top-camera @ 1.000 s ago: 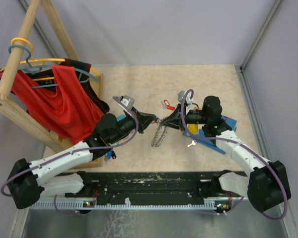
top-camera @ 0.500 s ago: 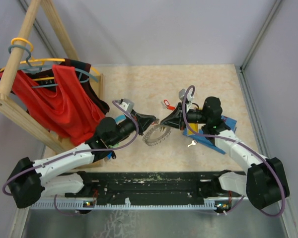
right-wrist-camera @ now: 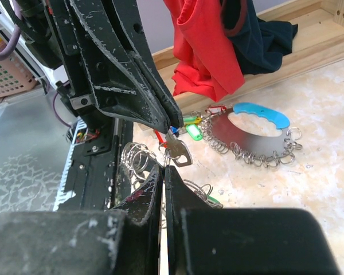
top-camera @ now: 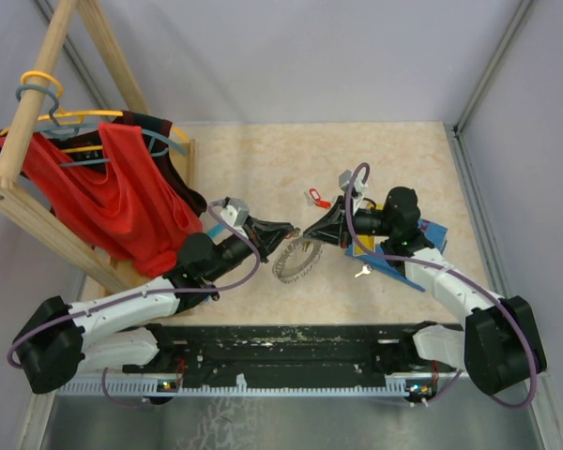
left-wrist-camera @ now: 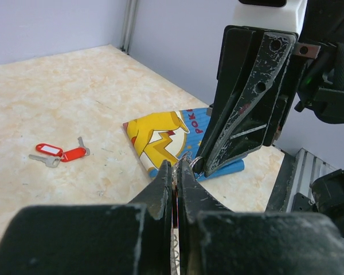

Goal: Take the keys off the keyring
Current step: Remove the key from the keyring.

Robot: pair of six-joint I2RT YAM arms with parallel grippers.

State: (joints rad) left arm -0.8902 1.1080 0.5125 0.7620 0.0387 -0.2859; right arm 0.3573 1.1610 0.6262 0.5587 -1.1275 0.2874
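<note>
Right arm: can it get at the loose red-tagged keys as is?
Probably not yet: the right claw is shut on the keyring, shared with the left claw. The table between it and the red-tagged keys looks bare, so only that grip blocks it.

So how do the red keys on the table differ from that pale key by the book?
The red keys carry red tags; the pale key shows no coloured tag. The red keys are two lying together; the pale key lies alone. The red keys lie farther back, the pale key nearer the front, beside the book. Both lie loose on the table, off the keyring.
</note>
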